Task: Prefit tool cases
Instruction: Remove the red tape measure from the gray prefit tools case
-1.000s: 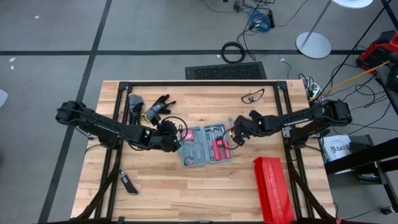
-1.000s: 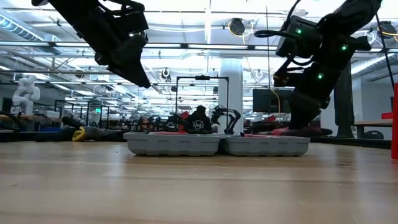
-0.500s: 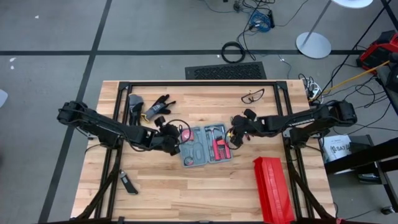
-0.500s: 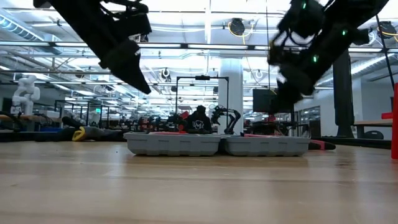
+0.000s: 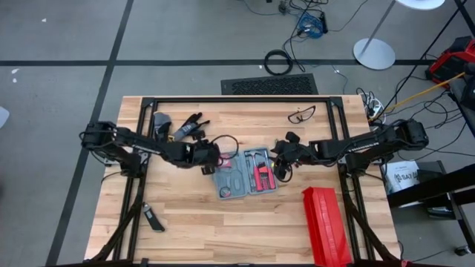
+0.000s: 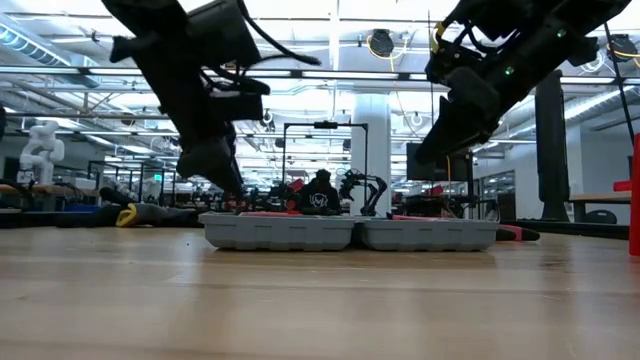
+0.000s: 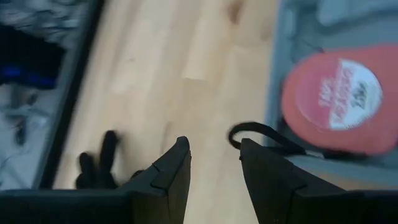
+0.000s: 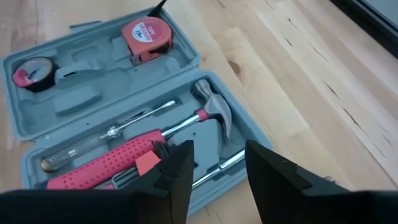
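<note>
My right gripper (image 8: 216,163) has lifted off the tool case (image 8: 118,118), fingers spread and empty — hammer seated below them; left gripper (image 7: 214,163) spread beside the tape measure (image 7: 339,102).

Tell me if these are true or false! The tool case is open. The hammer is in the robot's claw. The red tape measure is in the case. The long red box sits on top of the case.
1. The tool case is open. True: it lies flat with both halves showing.
2. The hammer is in the robot's claw. False: it lies in its slot, and the right gripper hovers above with open, empty jaws.
3. The red tape measure is in the case. True.
4. The long red box sits on top of the case. False: it rests on the table, apart from the case.
</note>
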Motion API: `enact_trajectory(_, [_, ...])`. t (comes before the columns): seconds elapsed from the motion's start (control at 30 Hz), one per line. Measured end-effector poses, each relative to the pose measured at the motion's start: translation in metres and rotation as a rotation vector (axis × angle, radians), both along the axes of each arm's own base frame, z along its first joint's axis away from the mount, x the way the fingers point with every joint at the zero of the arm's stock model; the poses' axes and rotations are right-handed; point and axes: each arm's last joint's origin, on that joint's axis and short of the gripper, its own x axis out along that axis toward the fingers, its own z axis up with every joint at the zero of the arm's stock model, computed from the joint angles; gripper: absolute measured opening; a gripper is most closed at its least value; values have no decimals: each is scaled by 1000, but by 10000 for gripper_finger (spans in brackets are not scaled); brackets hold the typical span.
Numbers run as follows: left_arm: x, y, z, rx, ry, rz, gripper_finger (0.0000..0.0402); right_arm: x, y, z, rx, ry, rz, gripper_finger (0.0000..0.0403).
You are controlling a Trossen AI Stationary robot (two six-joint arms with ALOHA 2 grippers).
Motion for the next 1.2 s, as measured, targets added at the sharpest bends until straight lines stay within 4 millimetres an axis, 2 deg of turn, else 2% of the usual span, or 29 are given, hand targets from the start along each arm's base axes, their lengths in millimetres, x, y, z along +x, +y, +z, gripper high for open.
enact_trajectory(0.17, [3,20,1,-73,1,-84,146,0,0,0,6,-3,-6,136])
enact_trajectory(0.33, [3,35,0,-216,-22,-123,146,0,0,0,6,-2,-6,137])
enact_trajectory(0.83, [0,53,-1,-371,-60,-172,146,0,1,0,5,-2,-2,137])
enact_trajectory(0.97, [1,54,-11,-413,-30,-189,145,0,3,0,3,-2,3,137])
enact_trajectory(1.07, [4,54,-20,-431,-6,-207,123,0,4,0,5,-3,7,137])
enact_trajectory(1.2, [5,52,-19,-420,-3,-226,29,0,4,0,5,-3,6,137])
